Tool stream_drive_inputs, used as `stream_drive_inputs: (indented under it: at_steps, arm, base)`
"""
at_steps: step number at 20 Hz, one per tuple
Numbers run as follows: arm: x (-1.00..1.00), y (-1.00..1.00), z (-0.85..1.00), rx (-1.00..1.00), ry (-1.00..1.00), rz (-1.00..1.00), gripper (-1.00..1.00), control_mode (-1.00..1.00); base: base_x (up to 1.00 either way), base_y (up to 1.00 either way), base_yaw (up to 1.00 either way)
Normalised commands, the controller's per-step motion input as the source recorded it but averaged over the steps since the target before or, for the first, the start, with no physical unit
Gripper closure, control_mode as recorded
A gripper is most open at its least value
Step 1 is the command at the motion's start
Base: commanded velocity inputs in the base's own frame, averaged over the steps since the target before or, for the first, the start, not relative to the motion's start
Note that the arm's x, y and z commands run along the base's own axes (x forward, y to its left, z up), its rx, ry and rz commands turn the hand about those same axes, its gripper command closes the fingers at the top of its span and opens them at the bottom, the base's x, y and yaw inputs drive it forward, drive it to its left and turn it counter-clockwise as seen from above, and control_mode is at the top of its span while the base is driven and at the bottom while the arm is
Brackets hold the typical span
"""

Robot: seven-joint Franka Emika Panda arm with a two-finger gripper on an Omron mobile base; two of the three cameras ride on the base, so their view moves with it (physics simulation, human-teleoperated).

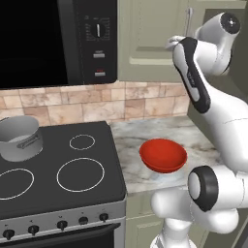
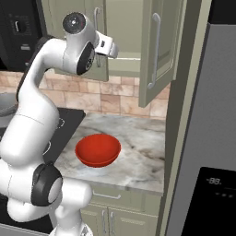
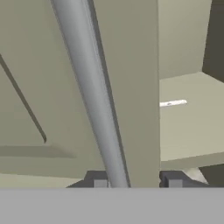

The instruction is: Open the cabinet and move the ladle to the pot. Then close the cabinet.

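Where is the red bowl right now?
The red bowl sits on the marble counter, just right of the stove and below the cabinet.

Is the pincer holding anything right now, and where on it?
Yes: the pincer grips the left cabinet door's silver bar handle, near one end of it.

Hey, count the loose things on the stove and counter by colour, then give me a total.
Grey: 1, the pot on the stove
Red: 1, the bowl on the counter
Total: 2
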Motion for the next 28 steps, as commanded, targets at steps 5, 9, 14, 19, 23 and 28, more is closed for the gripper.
stream_drive_inputs:
  at_steps: [5,9,14,19,23,28]
  arm:
    - [-0.34,0.85,0.00,-0.01,0.00,-0.30,1.00,-1.00]
    - [-0.13,0.85,0.00,-0.02,0.00,-0.28,1.00,-1.00]
    - [0.00,0.60,0.00,-0.01,0.00,-0.20,1.00,-1.00]
    - [-0.01,0.54,0.01,-0.01,0.01,-0.17,1.00,-1.00]
    - [-0.04,0.68,0.00,-0.02,0.06,-0.13,1.00,-1.00]
    - [-0.03,0.76,0.00,-0.03,0.10,-0.08,1.00,-1.00]
  base:
    - [0.00,0.00,0.00]
    - [0.00,0.00,0.00]
    - [0.00,0.00,0.00]
    - [0.00,0.00,0.00]
    - [0.00,0.00,0.00]
    - [0.00,0.00,0.00]
